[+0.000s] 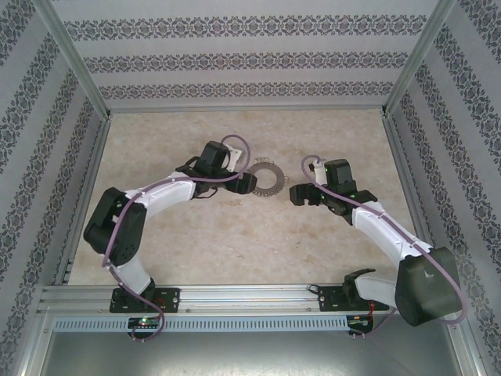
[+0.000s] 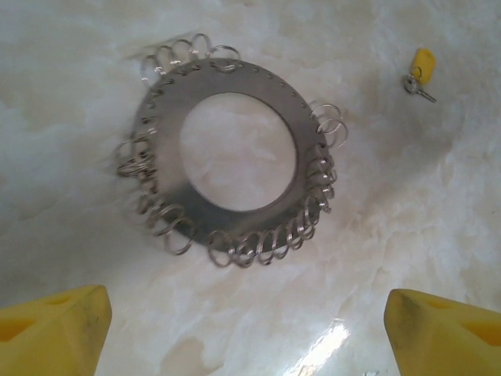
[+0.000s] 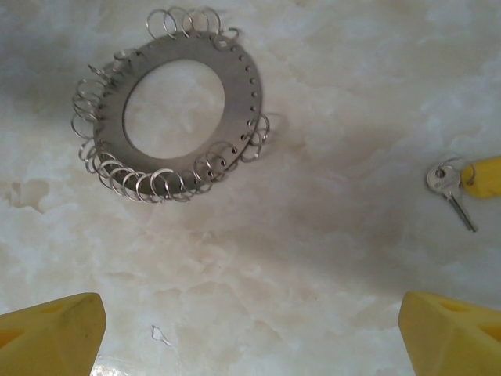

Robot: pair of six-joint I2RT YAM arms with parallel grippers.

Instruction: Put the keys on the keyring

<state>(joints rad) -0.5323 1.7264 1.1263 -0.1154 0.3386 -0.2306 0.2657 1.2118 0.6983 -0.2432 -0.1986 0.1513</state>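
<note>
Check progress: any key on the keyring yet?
Nothing done yet. The keyring lies flat on the table, its wire loops bare of keys; one key with a yellow tag lies apart from it. In hand: nothing, the left gripper and right gripper are open above the table. Remaining: pick up the key and thread it on.

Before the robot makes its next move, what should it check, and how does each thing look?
1. Keyring lying flat on the table: ok.
2. Key, yellow-tagged, in sight and apart from the ring: ok.
3. Left hand open and empty: ok.
4. Right hand open and empty: ok.
5. Key threaded onto one of the wire loops: not ok.
6. Any loop sprung open to take it: cannot tell.
</note>
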